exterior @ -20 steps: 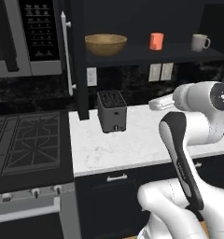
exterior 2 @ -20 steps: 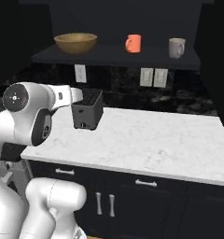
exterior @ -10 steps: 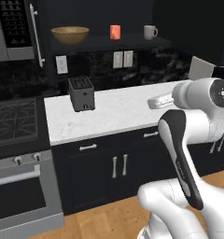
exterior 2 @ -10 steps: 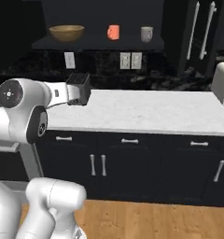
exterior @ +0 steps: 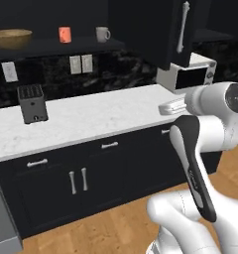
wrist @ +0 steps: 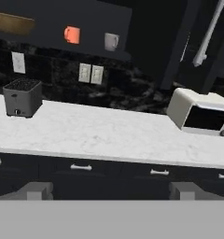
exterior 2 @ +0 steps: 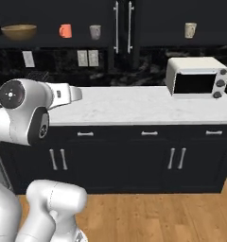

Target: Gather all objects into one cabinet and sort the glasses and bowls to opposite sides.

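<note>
The wooden bowl (exterior 2: 19,31), the orange mug (exterior 2: 65,30) and the pale grey-white mug (exterior 2: 95,31) stand in a row on the dark shelf of the open black cabinet (exterior 2: 49,41) at the upper left. A cream mottled mug (exterior 2: 190,30) stands on a shelf farther right, above the toaster oven. The left base view has the same bowl (exterior: 12,37) and two mugs at its top left. My gripper (wrist: 112,191) is open and holds nothing, its fingertips (wrist: 38,190) wide apart. It hangs well back from the counter, facing the orange (wrist: 72,34) and grey-white mugs.
A dark grey toaster (exterior: 31,103) sits at the counter's left end and a cream toaster oven (exterior 2: 196,77) at its right. Tall cabinet doors with silver bar handles (exterior 2: 116,26) hang between the two shelves. Wooden floor lies between the base and the lower cabinets (exterior 2: 134,156).
The whole picture has shifted: the base has backed off and moved right. The counter looks farther away, and the toaster oven and cream mug have come into view. The gripper has stayed open.
</note>
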